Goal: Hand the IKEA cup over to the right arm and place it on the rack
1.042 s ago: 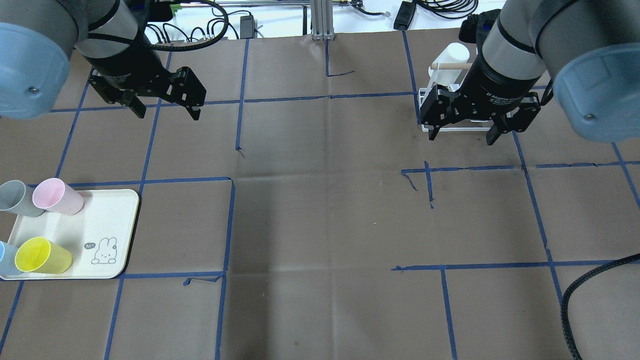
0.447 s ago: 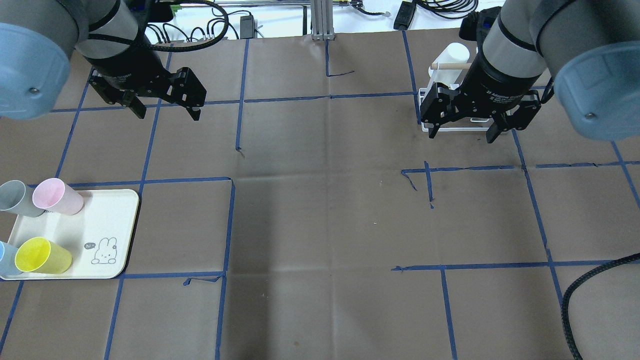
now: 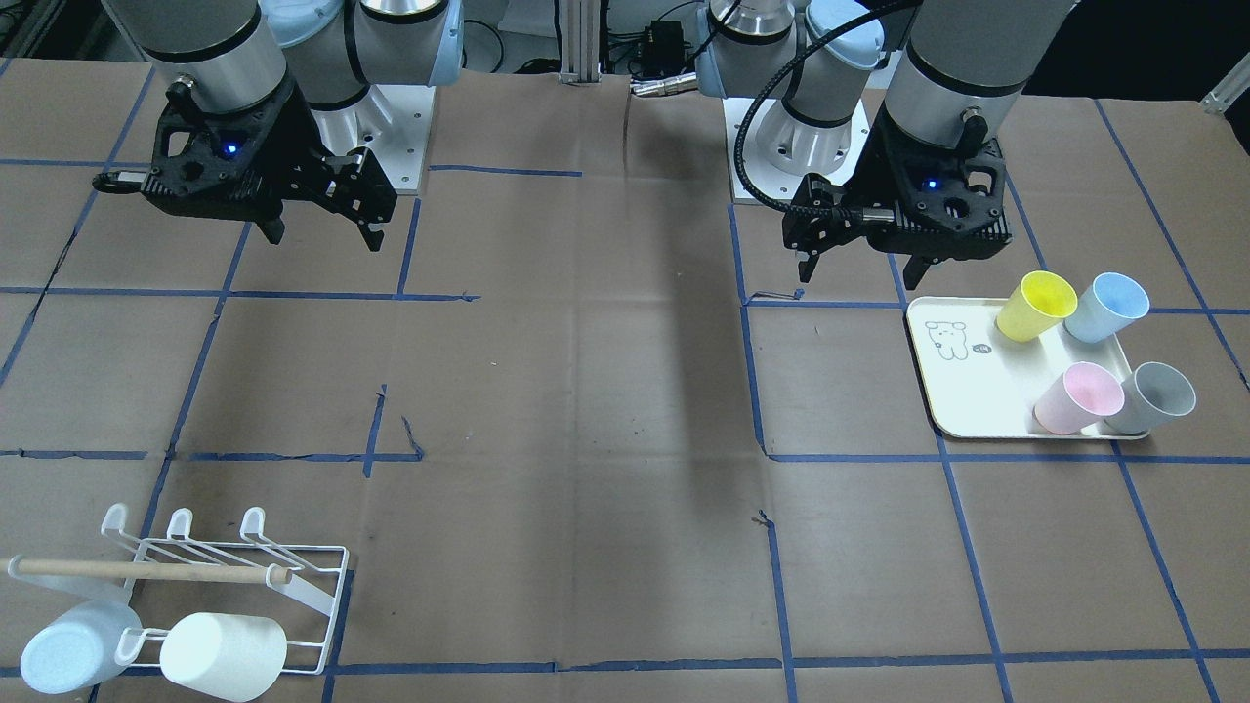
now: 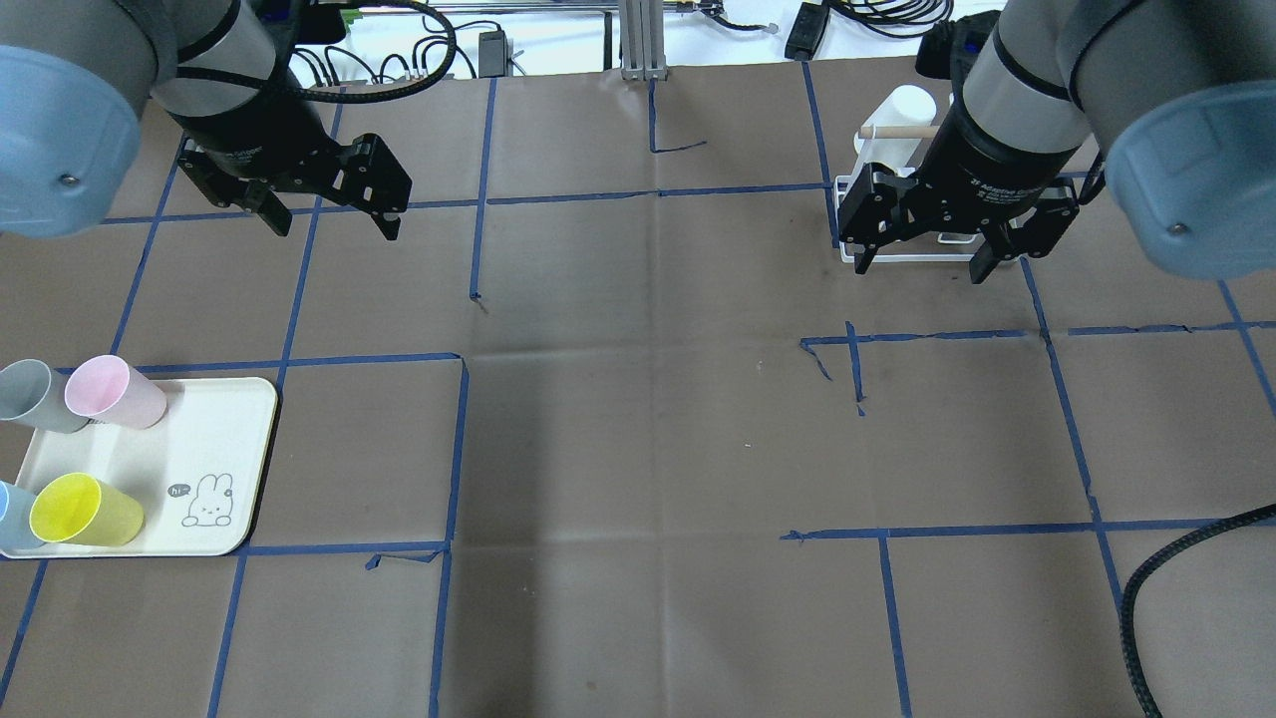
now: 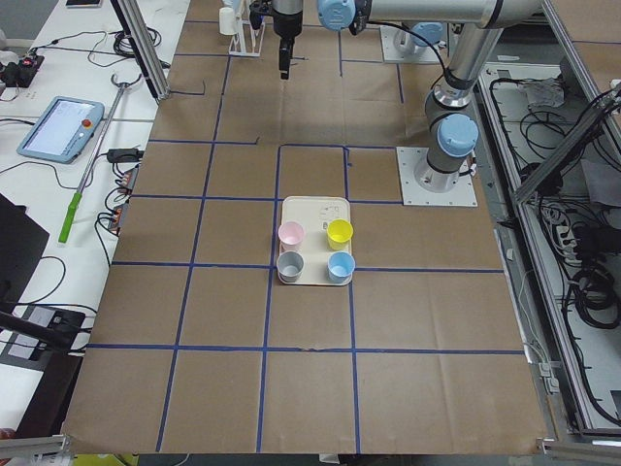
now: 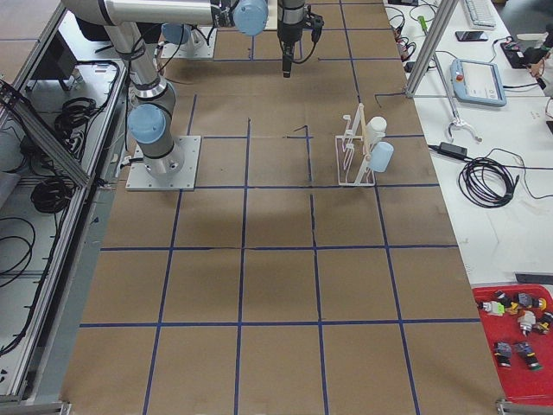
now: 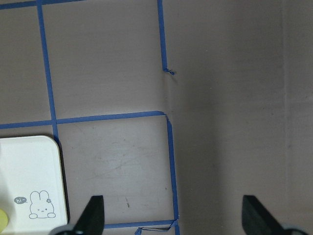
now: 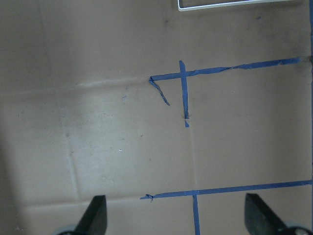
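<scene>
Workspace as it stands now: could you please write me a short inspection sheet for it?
Surface: table under brown paper with a blue tape grid.
Job's things: rack holds a white cup and a bluish cup; tray carries a yellow cup, blue cup, pink cup and grey cup, mouths up.
Clutter: nothing seen.
Grippers: left gripper and right gripper both open, empty, above the table.
Cables: black cable over the near right corner; more cables beyond the far edge.
Surroundings: pendant on a side bench; red bin of small parts.
</scene>
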Motion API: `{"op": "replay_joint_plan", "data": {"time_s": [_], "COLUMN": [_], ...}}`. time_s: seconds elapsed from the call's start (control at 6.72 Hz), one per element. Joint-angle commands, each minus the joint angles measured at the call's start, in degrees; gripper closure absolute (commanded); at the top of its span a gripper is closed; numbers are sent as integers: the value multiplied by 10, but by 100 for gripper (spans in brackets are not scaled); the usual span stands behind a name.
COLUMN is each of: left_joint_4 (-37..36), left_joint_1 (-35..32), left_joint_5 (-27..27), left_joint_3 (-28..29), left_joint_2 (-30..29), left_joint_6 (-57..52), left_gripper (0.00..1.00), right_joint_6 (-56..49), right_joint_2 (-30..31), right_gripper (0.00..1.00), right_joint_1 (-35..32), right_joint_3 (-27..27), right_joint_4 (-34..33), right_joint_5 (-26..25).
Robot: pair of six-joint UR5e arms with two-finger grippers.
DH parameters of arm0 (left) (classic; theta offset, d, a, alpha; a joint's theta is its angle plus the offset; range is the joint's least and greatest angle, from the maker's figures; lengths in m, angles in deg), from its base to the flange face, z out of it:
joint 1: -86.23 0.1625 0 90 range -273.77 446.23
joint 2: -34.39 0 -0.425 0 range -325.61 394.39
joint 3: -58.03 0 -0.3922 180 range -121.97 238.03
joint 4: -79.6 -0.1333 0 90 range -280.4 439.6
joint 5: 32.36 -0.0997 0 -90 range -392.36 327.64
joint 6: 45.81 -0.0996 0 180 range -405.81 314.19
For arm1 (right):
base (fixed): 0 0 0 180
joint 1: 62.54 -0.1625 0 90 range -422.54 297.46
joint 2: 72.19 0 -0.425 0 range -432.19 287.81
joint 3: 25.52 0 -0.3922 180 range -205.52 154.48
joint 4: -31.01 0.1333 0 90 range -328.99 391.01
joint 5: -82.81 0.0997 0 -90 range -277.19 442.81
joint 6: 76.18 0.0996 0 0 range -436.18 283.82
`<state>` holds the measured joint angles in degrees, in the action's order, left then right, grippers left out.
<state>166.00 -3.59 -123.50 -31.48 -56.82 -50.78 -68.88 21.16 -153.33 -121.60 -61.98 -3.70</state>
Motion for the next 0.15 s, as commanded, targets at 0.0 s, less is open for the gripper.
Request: {"op": "replay_joint_plan", "data": {"time_s": [0.0], "left_joint_4": [0], "left_joint_1": [0], "left_joint_5": [0], "left_joint_3": [0], "left_joint_2": [1], "left_joint_6": [0], "left_gripper": [0], "right_joint_6": [0], "right_joint_2": [0], "right_gripper": [0], "right_joint_1": [0], "right_joint_3": [0], "right_joint_4": [-1], "right_joint_5": [1]}}
